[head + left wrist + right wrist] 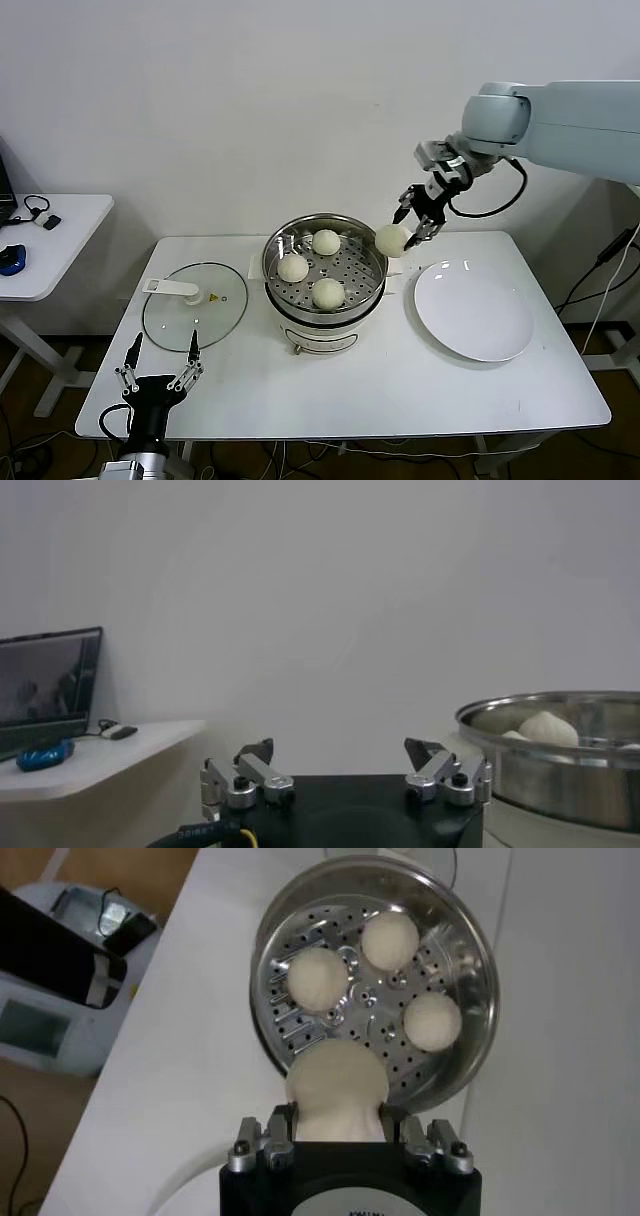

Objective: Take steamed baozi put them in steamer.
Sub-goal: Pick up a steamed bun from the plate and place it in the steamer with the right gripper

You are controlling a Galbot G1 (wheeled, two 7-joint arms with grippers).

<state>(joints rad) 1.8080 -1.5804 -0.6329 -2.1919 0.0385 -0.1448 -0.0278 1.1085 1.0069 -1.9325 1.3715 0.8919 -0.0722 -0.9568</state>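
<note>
Right gripper (417,222) is clamped on the fourth baozi (392,240), holding it in the air just off the steamer's (324,262) right rim, between the pot and the white plate (470,310). From the right wrist camera you can see the bun (335,1088) pinched between the two fingers, with the perforated tray (377,998) straight ahead and the other three buns already sitting on it.

So three are done and this is the last one. In the head view they sit at the back (326,241), the left (293,267) and the front (328,292) of the tray, which leaves the right side bare, handy since that's the side the arm is on. The plate looks cleaned out, so I'd say we're nearly finished.

Step in hand: carrying the last bun over the rim. Next move, as I read it, is to shift it a bit further left so it's properly over that bare patch, lower it past the steel wall without clipping the rim, then let go. The bun is soft, so it's worth not dropping it from high up or squashing it against a neighbour.

Left gripper (158,374) is parked low at the front-left corner of the table (400,390), fingers spread apart, near the glass lid (194,304), doing nothing. Its own camera shows the open fingers (250,780) and the steamer wall (560,770) off to one side.
</note>
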